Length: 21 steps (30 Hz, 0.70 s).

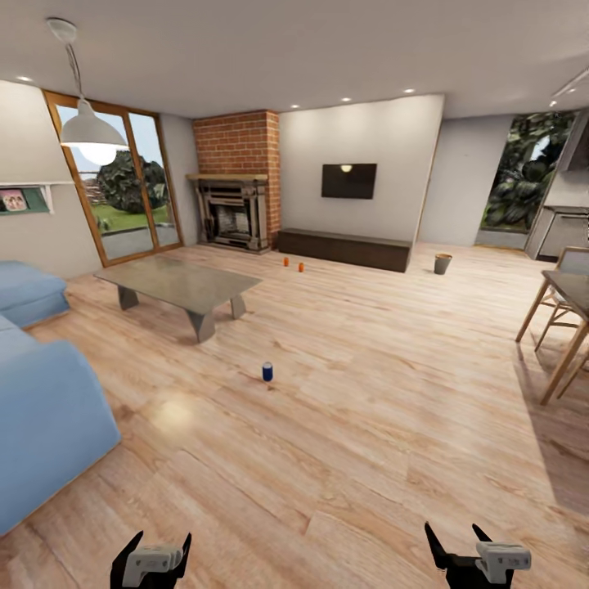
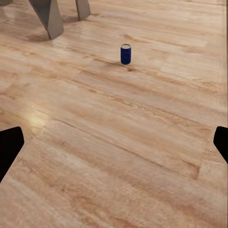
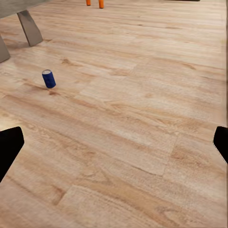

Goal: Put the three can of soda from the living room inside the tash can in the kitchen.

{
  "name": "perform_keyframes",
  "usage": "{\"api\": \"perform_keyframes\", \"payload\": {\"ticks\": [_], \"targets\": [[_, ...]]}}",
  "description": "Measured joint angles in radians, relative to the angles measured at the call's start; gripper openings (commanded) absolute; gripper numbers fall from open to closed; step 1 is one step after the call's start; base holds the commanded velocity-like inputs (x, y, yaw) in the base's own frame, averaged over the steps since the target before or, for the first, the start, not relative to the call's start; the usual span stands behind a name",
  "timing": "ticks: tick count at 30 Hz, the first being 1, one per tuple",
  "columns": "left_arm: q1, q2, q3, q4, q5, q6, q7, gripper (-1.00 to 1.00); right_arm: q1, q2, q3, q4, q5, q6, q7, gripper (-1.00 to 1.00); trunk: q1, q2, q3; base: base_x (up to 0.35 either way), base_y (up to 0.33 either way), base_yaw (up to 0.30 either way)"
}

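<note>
Both arms are held low over the wood plank floor (image 1: 368,393). The left gripper (image 1: 151,564) has its two black fingers spread wide with nothing between them; in the left wrist view the fingertips (image 2: 9,145) sit at opposite edges with bare planks between. The right gripper (image 1: 458,550) is likewise spread apart and empty; its fingertips (image 3: 8,145) frame bare floor in the right wrist view.

The blue can (image 1: 267,372) stands upright on the floor, well ahead of both grippers, slightly nearer the left gripper's line than the right's. From the left wrist it appears ahead, close to the centre line (image 2: 126,53); from the right wrist it sits ahead and off toward the left-arm side (image 3: 48,79). Not touching anything but the floor.

The two orange cans (image 1: 293,264) stand upright, near each other but apart, far beyond the blue can, on the floor in front of a long dark low cabinet (image 1: 343,249) under the wall TV (image 1: 348,181). Their bases show in the right wrist view (image 3: 94,3).

The trash can (image 1: 442,263) stands far ahead and off to the right gripper's side, near the end of the dark cabinet, upright on the floor.

The grey low table (image 1: 178,284) lies ahead of the left gripper, beyond and outboard of the blue can; its legs appear in the left wrist view (image 2: 50,19). The blue sofa (image 1: 49,417) is just outboard of the left gripper. The brick fireplace (image 1: 237,180) is at the far wall. A wooden table with chairs (image 1: 564,319) stands outboard of the right gripper.
</note>
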Motion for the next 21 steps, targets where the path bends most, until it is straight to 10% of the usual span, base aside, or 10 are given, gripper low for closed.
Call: {"api": "perform_keyframes", "payload": {"ticks": [21], "targets": [[0.000,0.000,0.001,0.000,0.000,-0.001,0.000,1.00,-0.001,0.000,-0.003,0.000,-0.035,0.000,0.000,1.00,0.000,0.000,-0.003,0.318,0.007,-0.132]]}}
